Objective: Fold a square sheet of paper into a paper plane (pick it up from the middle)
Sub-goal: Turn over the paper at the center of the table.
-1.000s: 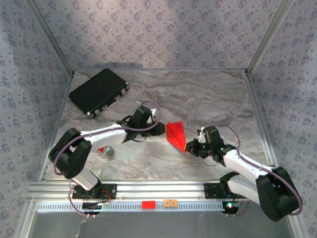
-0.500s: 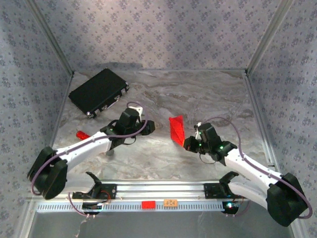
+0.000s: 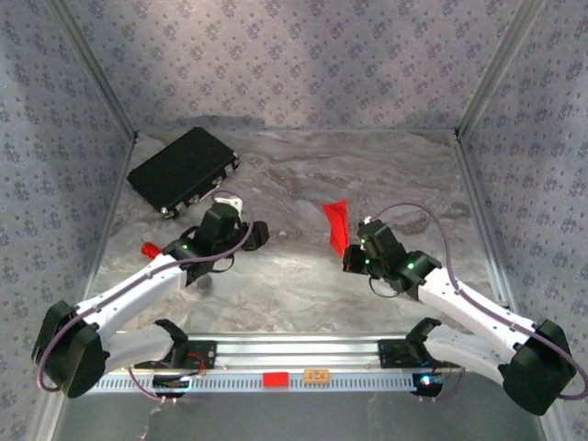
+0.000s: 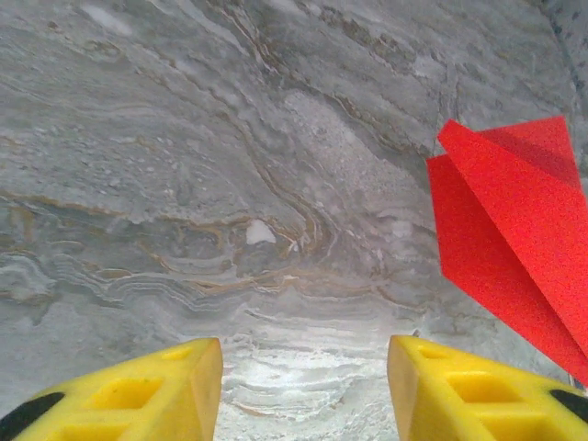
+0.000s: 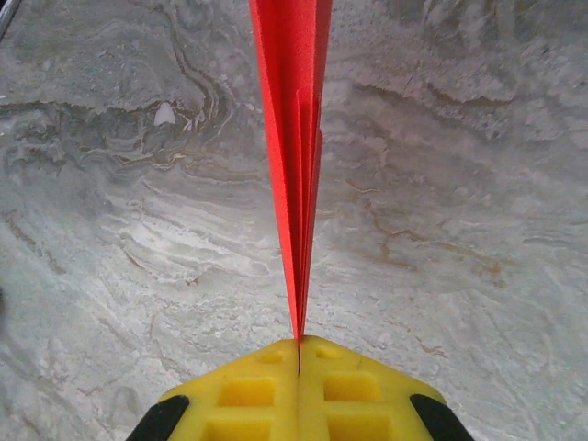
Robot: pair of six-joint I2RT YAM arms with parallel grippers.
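Pinching paper plane [image 5: 292, 138] (edge-on), right end effector [image 5: 299, 349], marble tabletop [image 5: 478, 184] around

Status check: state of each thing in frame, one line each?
right tool: shut on plane
plane: folded into a pointed dart, pinched at one end
left tool: open, empty, plane off to its side
case: closed, lying flat

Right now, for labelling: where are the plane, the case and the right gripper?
plane [image 3: 337, 225], top view, middle of its red body.
case [image 3: 182, 168], top view, centre of its lid.
right gripper [image 5: 299, 347], right wrist view, where the fingertips meet.
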